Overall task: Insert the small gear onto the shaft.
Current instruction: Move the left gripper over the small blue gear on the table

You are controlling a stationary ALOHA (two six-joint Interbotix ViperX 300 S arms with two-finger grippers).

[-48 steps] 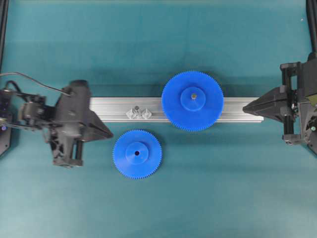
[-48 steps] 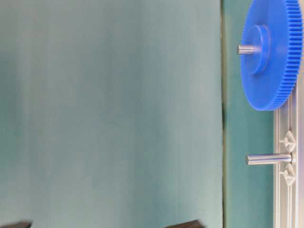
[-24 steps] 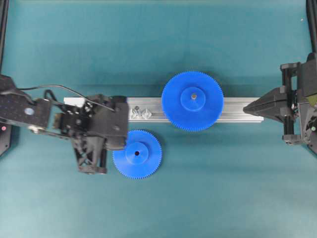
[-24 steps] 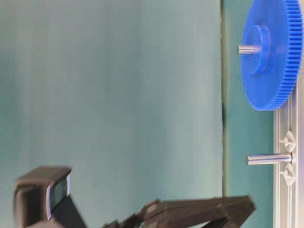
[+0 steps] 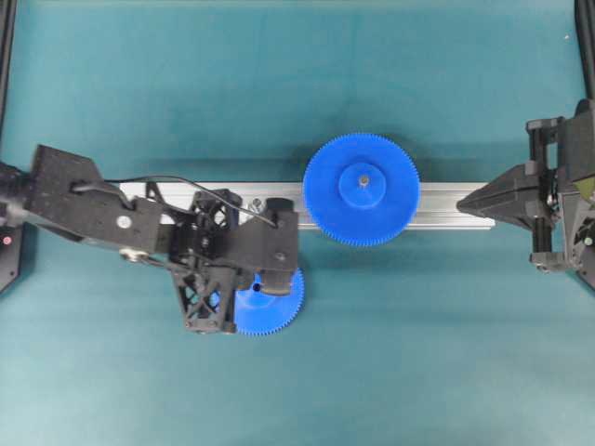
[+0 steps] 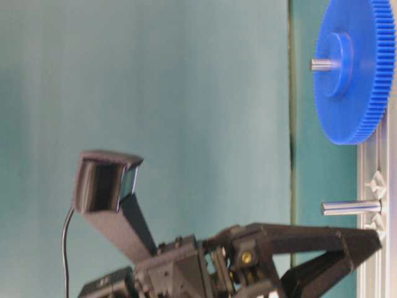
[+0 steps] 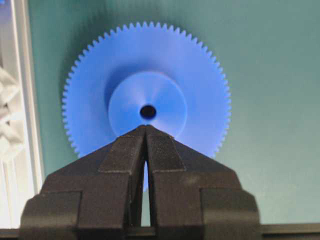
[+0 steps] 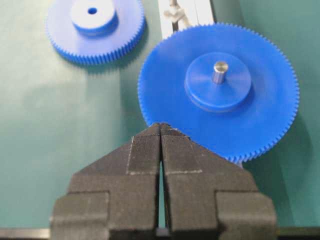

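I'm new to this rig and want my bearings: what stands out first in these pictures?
The larger blue gear sits on a pin at the middle of the metal rail. The left gripper, shut, hovers above the small gear lying flat on the green mat beside the rail. The bare shaft sticks up from the rail nearby.

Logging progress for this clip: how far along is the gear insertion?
Early. Done: the larger gear sits on its pin. In hand: the left gripper, shut and empty, hovers over the small gear, which lies flat on the table. Left: grasping it and seating it on the bare shaft.
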